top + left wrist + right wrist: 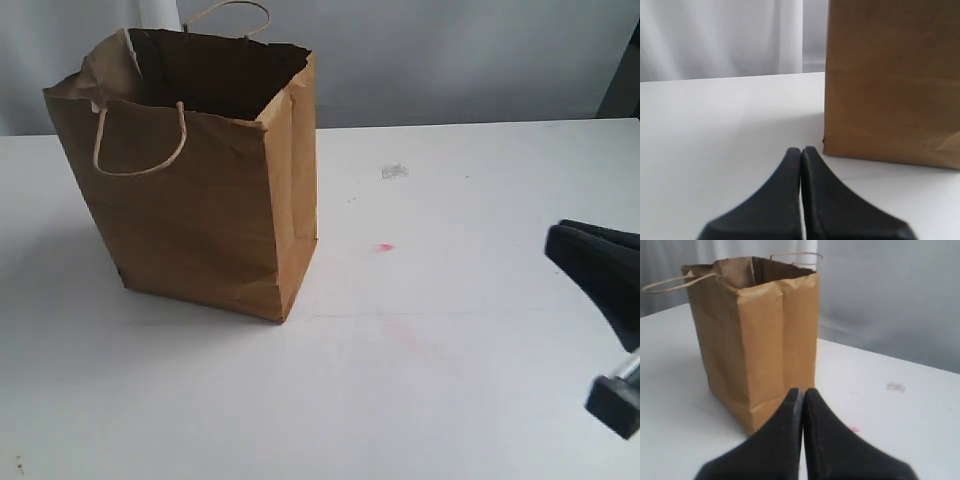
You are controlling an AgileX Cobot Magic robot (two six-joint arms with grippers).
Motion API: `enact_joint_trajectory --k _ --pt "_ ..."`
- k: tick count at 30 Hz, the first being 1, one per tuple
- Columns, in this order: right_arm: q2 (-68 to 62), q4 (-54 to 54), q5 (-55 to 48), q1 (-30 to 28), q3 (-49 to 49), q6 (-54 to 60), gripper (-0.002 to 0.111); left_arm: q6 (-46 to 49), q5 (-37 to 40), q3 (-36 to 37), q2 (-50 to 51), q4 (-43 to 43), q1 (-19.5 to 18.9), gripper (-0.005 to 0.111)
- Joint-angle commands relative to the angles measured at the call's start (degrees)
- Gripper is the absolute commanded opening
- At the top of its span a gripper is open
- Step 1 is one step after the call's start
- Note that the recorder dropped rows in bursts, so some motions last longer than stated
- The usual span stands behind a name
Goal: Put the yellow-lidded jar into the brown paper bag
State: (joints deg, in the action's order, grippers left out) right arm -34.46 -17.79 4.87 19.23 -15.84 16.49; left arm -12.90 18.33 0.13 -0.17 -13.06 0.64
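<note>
- Two end effectors, left (801, 150) and right (803, 390), each with jaws pressed together, holding nothing.
- No jar in sight in any view; perhaps inside the bag, cannot tell.
- Bag (190, 200) upright on the tabletop (450, 380), mouth open.
- Risk: may nudge or tip the light bag with a close arm sweep, or crush its open mouth.
- No readable brand, label or writing anywhere.

One brown paper bag (190, 200) with two cord handles (135, 174). One white worktop (450, 380). Two grippers: one left gripper (801, 150), one right gripper (802, 390). One red spot (385, 247), one grey smudge (394, 171).
</note>
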Motion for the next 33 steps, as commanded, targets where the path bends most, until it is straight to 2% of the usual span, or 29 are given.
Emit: enact_joint_trajectory --k 1,6,15,33 --pt "11.3 0.7 0.9 -4.9 6.5 1.7 0.000 -0.2 -0.5 -0.1 0.2 0.2 0.3 0.001" --pt "25.1 0.7 1.1 -6.7 13.1 4.5 0.000 -0.2 -0.5 -0.1 0.2 0.2 0.3 0.001" --pt "33.2 0.7 -0.1 -9.9 15.8 4.9 0.000 -0.2 -0.5 -0.1 0.2 0.2 0.3 0.001" --pt "34.5 -0.5 -11.2 -11.2 15.8 4.5 0.000 -0.2 -0.5 -0.1 0.2 0.2 0.3 0.001"
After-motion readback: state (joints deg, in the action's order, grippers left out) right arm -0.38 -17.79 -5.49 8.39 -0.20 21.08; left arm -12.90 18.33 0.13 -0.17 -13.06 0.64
